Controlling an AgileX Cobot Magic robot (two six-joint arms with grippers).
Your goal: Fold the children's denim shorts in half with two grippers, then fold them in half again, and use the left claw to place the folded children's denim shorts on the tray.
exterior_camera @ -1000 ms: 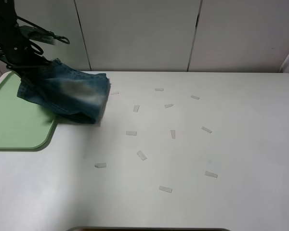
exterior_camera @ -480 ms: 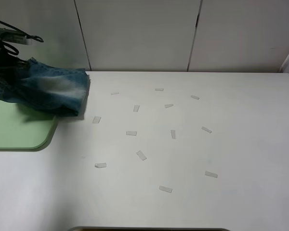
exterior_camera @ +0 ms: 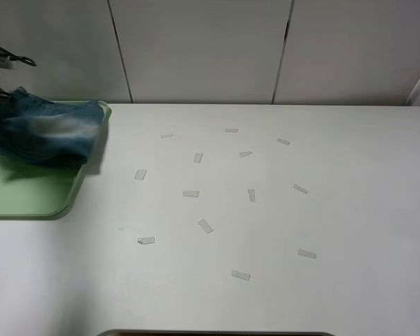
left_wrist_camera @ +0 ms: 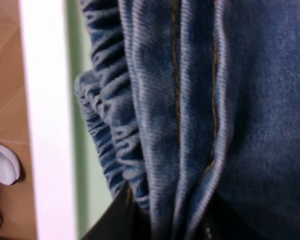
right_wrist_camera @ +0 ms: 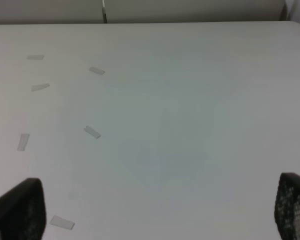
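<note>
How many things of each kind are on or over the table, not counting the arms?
Shorts: 1
Tray: 1
Pale strips: 13
Total: 15

Shorts carried over the tray

The children's denim shorts (exterior_camera: 45, 133), earlier overhanging the counter (exterior_camera: 266, 224) beside the tray (exterior_camera: 35, 196), now hang wholly above the tray.
</note>
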